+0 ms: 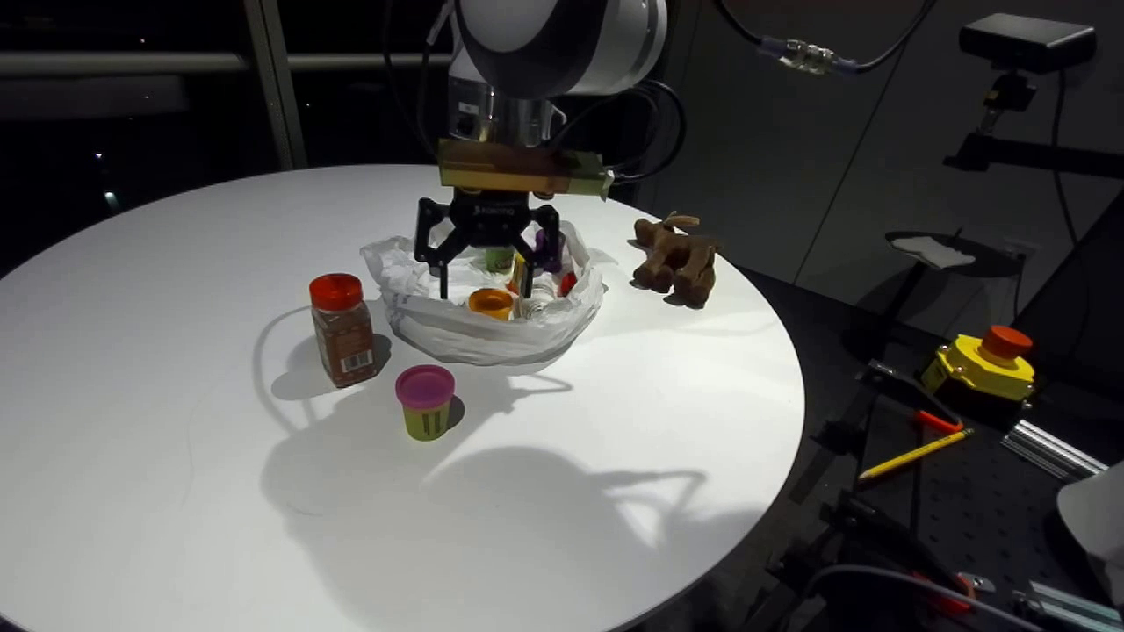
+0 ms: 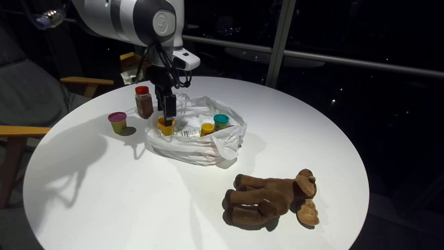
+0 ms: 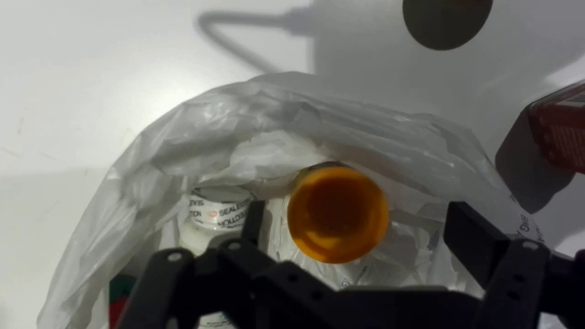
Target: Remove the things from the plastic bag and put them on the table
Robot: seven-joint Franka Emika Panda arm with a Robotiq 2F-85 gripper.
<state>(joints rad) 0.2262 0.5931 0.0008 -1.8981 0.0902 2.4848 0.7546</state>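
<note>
The whitish plastic bag point(image 1: 492, 344) stands wide-mouthed on the round white table point(image 1: 176, 491). Over it hangs my gripper point(image 3: 355, 220), open, its fingers apart from an orange-lidded tub point(image 3: 338, 214) that shows between them. Also inside the bag are a white sealed bottle point(image 3: 220, 208), a teal-lidded tub point(image 2: 221, 119), a yellow-lidded tub point(image 2: 207, 129) and a purple piece point(image 1: 550, 251); folds of film partly hide them. Out on the table are the red-lidded jar point(image 1: 344, 338), a pink-lidded tub point(image 1: 426, 404) and the brown plush animal point(image 2: 270, 196), lying on its side.
The jar and pink-lidded tub stand close beside the bag, on one side of it. Off the table's edge lie a yellow emergency-stop box point(image 1: 979, 369) and a pencil point(image 1: 916, 454). A grey chair point(image 2: 31, 93) with wooden arms is near the rim in an exterior view.
</note>
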